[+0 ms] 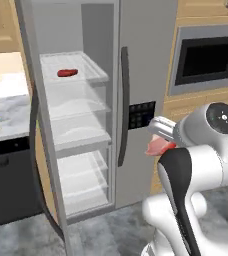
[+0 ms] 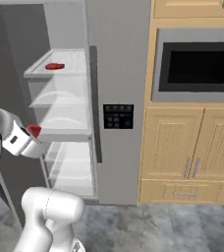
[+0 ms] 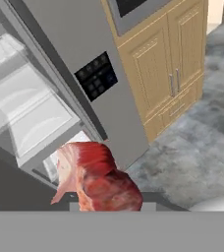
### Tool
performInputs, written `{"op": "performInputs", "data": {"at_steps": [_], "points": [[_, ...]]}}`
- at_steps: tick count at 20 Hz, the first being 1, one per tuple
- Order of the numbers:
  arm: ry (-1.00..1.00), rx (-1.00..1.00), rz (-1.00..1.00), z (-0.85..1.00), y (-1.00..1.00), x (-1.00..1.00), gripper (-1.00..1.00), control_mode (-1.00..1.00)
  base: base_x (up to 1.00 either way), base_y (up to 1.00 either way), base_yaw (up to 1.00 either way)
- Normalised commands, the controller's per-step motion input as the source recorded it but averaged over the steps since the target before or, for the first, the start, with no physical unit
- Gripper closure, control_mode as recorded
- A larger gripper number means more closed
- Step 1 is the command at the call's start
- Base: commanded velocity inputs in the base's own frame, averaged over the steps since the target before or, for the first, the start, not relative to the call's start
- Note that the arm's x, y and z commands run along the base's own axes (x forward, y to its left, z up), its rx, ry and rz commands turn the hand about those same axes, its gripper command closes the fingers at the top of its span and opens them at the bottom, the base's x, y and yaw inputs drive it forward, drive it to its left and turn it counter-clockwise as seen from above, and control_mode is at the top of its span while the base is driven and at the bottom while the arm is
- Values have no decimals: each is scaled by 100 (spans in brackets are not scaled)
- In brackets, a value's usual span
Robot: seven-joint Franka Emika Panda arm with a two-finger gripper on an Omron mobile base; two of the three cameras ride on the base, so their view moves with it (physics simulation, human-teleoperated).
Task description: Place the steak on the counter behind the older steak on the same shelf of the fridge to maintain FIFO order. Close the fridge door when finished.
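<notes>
Pale pink raw steak [image 3: 97, 179] clamped in hand [image 1: 158, 142]; dark red oval steak [image 1: 67, 73] near clear fridge shelf [image 1: 93, 75] front edge.

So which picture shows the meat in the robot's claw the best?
The hand view: the steak looms big and close. In the left base view it peeks past the arm; in the right base view only a red bit shows.

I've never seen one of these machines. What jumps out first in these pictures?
The white arm's end effector, out in front of the fridge, is shut on the steak, a pink slab of raw meat. Beside it the fridge door stands wide open, and one dark red older steak lies on the top shelf.
</notes>
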Motion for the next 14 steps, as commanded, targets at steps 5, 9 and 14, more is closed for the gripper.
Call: {"op": "performInputs", "data": {"at_steps": [5,9,14], "points": [[0,0,0,0,0,0,100,100,31,-41,51],[0,0,0,0,0,0,100,100,42,-57,44],[0,0,0,0,0,0,100,100,56,-40,12]]}}
